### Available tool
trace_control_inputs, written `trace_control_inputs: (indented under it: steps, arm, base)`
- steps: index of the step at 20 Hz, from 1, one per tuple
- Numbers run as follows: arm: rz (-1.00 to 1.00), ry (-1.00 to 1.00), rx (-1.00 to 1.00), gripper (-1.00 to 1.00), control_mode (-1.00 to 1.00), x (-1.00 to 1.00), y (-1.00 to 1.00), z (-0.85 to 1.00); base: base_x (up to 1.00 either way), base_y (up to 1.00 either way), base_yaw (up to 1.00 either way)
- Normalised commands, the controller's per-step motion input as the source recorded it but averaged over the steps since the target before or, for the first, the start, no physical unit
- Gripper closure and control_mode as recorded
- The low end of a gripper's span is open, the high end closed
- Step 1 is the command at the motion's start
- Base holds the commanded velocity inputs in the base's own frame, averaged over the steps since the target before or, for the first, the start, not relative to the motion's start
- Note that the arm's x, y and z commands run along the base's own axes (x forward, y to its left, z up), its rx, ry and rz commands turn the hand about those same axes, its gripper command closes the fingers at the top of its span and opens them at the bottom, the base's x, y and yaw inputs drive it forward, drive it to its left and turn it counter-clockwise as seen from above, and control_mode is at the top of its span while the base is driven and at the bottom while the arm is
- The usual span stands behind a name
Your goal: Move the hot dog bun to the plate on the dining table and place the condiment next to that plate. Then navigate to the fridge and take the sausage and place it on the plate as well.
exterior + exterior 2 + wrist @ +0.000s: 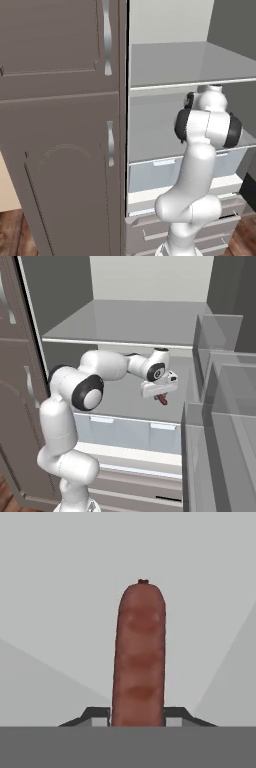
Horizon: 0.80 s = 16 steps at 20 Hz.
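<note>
- The end effector (162,396) is inside the open fridge (140,321), below the upper shelf (130,323) and above the lower shelf floor
- Its fingers (97,716) are clamped on the sausage (139,657), one at each side of its near end, so the grip crosses the short width
- In the hand view the sausage's long axis runs straight out ahead of the end effector, its knotted tip farthest away
- In the right base view only a short reddish stub (162,399) of the sausage hangs below the hand
- It looks clear of the shelf floor, though I cannot tell this for certain
- The clear door bins (220,386) stand close on the arm's right, and the crisper drawer (125,431) lies below
- Judgement: the pick looks made, so the coming move is a straight withdrawal toward the base, keeping the projecting far end off the shelf edge and bins
</note>
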Motion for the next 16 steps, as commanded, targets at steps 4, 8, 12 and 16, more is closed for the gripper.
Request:
trace_control_inputs:
  steps: [4,8,12,16]
  arm:
    - [-0.01,0.00,0.00,1.00,-1.00,-1.00,0.01,-0.46]
    - [-0.01,0.00,0.00,1.00,-1.00,-1.00,0.09,-0.40]
    - [-0.01,0.00,0.01,1.00,-1.00,-1.00,0.21,-0.06]
    - [0.00,0.00,0.00,1.00,-1.00,-1.00,0.25,0.00]
  base:
    - [0.00,0.00,0.00]
    - [0.00,0.00,0.00]
    - [0.00,0.00,0.00]
    - [0.00,0.00,0.00]
